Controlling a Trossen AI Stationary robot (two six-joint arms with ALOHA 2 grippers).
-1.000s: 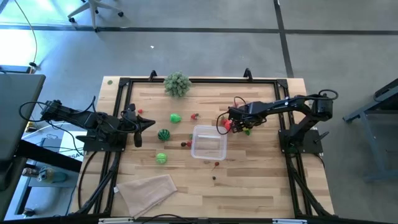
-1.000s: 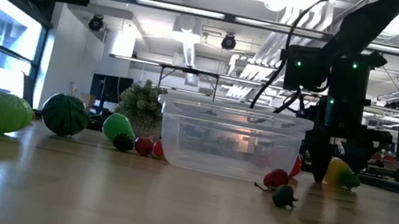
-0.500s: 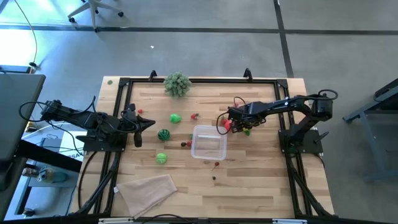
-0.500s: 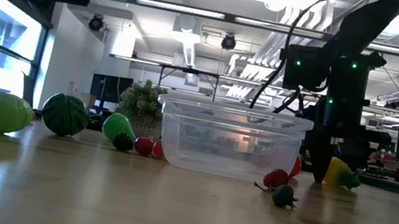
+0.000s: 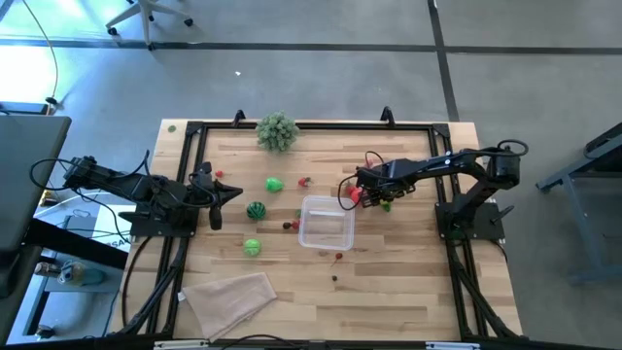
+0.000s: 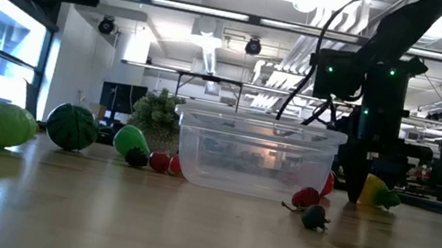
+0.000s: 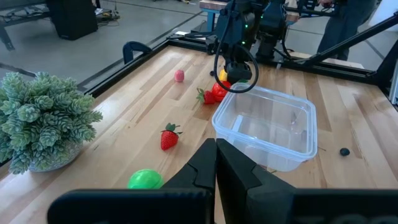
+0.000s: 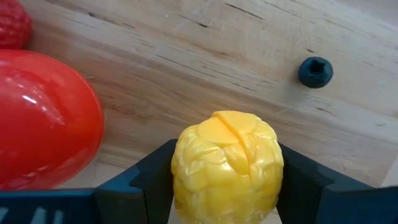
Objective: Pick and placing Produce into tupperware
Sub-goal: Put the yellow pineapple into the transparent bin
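Wooden table [image 5: 389, 292], bearing a clear container [image 5: 326, 223] at centre, empty as far as can be seen. Left gripper [image 5: 229, 193]: parked at the left edge, jaws together, well apart from the work. Right gripper [image 5: 367, 197]: low, just beside the container's far right corner, the nearer arm. Yellow knobbly fruit [image 8: 227, 167]: sits squarely between the right jaws, both fingers against its sides; whether gripped firmly cannot be told. Red fruit [image 8: 43, 118]: just beside it. Small dark berry [image 8: 315, 71]: farther off.
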